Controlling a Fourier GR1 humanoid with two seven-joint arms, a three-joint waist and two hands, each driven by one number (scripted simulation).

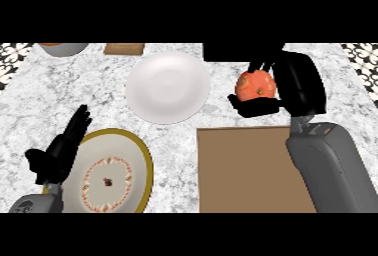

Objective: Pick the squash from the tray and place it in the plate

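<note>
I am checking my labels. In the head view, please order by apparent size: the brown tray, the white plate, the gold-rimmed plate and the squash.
Largest: brown tray.
Next: white plate and gold-rimmed plate, about alike, so unranked.
Smallest: squash, held in the right hand.

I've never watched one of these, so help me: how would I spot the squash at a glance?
Start at the brown tray on the counter's right. Just beyond its far edge, the right hand curls round the squash. It is rounded and bright orange, unlike the flat white plate to its left.
</note>
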